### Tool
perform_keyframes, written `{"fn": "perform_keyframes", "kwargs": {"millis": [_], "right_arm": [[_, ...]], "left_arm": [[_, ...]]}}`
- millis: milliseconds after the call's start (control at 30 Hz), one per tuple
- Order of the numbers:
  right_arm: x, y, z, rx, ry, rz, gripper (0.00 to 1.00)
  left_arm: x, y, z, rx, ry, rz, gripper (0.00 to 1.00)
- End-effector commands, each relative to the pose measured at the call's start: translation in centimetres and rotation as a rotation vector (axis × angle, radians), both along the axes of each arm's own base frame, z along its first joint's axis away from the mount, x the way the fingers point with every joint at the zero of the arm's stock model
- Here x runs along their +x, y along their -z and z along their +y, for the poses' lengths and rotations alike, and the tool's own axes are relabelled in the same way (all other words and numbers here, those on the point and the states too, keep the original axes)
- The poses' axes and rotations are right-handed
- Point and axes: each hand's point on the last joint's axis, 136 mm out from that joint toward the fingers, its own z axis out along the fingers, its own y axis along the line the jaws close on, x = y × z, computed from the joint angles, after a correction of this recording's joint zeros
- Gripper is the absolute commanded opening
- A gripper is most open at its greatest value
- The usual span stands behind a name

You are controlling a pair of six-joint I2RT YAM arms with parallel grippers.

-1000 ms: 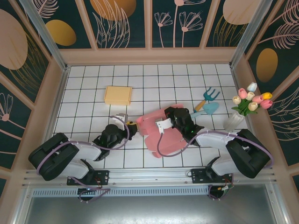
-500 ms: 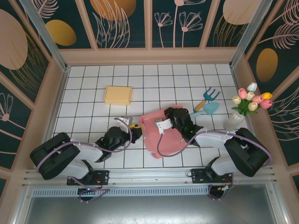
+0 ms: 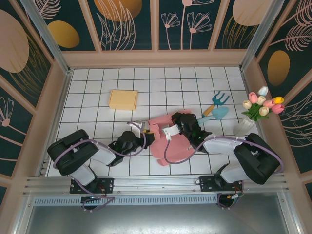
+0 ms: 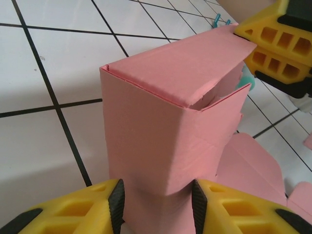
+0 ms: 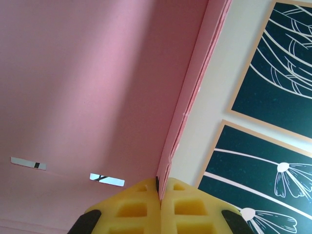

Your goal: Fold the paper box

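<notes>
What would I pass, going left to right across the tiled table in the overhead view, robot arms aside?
flat tan box → pink paper box → teal garden tools → vase of tulips

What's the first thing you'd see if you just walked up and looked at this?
The big pink paper box in the middle of the white tiled table grabs your eye: it is half folded, with one corner standing up between the left hand's yellow fingers. The right hand pinches its thin edge. Over on the right, bright tulips in a vase stand out too.
</notes>
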Motion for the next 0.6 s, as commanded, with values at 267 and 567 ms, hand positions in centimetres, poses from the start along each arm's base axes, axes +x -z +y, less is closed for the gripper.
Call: {"fn": "perform_keyframes", "kwargs": {"millis": [267,567], "right_arm": [[-1.2,2.4,-0.2,-0.075,-0.034,0.05,0.0],[-1.4,2.1,0.0,-0.084,-0.03,0.038,0.0]], "left_arm": [[2.3,0.6,2.0,0.047,-0.197,0.03,0.52],[1.9,0.3,1.2,0.018,-0.175,0.015,0.52]]}}
